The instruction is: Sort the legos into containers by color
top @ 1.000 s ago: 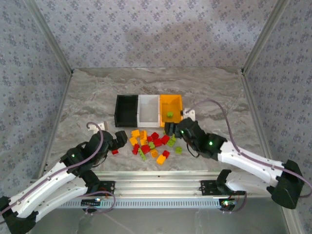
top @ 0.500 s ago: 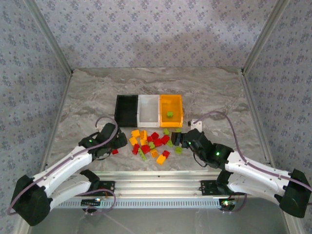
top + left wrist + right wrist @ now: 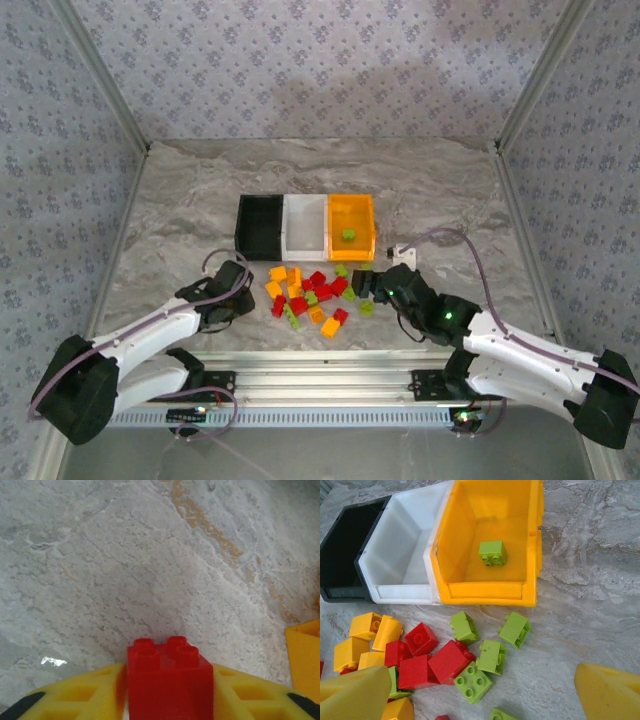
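Jaws of the left gripper are closed on a red brick, well left of the orange-yellow bin. The right gripper stands wide open before that bin, above loose legos; one green brick lies inside it.

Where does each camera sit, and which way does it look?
Top: above and behind the arms, looking down on the table; both arms show.
Left wrist: on the left arm, looking along its yellow fingers, closed on a red brick.
Right wrist: on the right arm, facing the three bins; open yellow fingers at the bottom corners.
Shared: top and right wrist both see the green brick in the orange bin.
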